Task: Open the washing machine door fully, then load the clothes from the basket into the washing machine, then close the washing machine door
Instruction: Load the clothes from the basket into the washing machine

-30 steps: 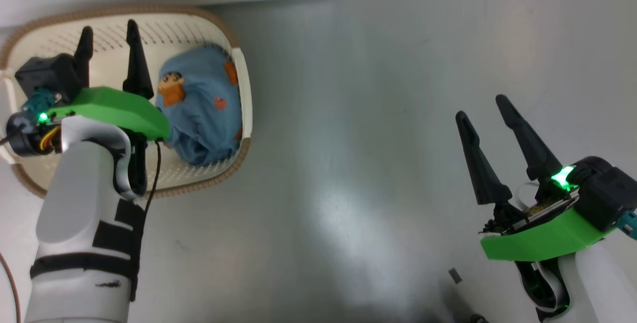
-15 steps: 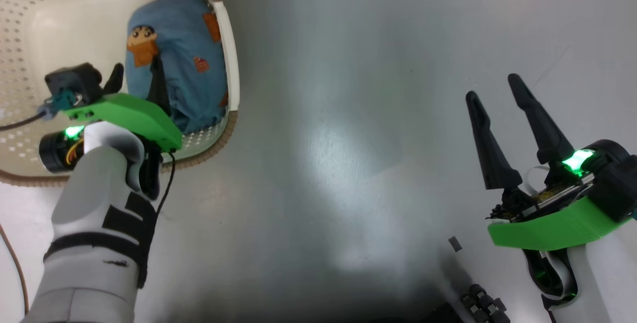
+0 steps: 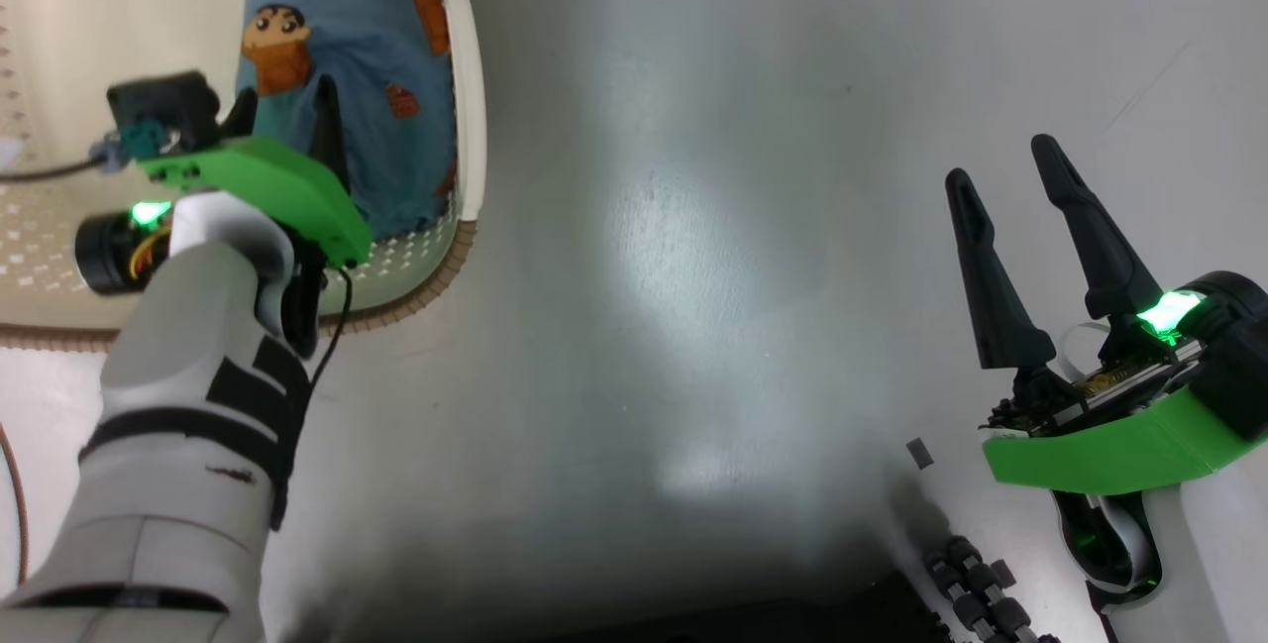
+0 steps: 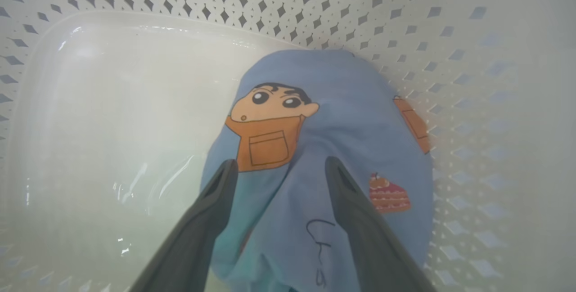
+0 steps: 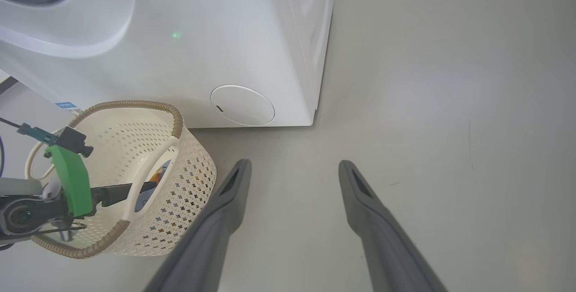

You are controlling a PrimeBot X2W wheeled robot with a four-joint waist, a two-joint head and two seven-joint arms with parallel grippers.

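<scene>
The left gripper [image 4: 281, 166] is down inside the basket [image 4: 315, 4] with its two dark fingers spread as wide as they go. They stand astride a raised fold of the clothes [image 4: 351, 116], one fingertip just below the orange-bibbed cartoon figure and the other beside a small cake print. Nothing is pinched between them, and I cannot tell whether the tips press on the cloth.

In the head view the left gripper [image 3: 285, 113] reaches in over the basket's [image 3: 416, 247] near rim on its pale forearm. There the clothes [image 3: 386, 49] are a light blue bundle lying against the basket's right-hand wall, close under the white side handle. Whether it is one garment or two cannot be told. The basket's glossy cream bottom is bare to the left of the bundle.

The right gripper [image 3: 1003, 162] hangs over the grey floor [image 3: 693, 276], well apart from the basket, its fingers equally wide apart and holding nothing.

From the right wrist, that gripper [image 5: 294, 164] points at bare floor. The basket [image 5: 180, 202] stands on the floor just before the washing machine [image 5: 202, 35], below its round white cap [image 5: 242, 105]. A blue label [image 5: 67, 105] shows at the machine's lower left.
</scene>
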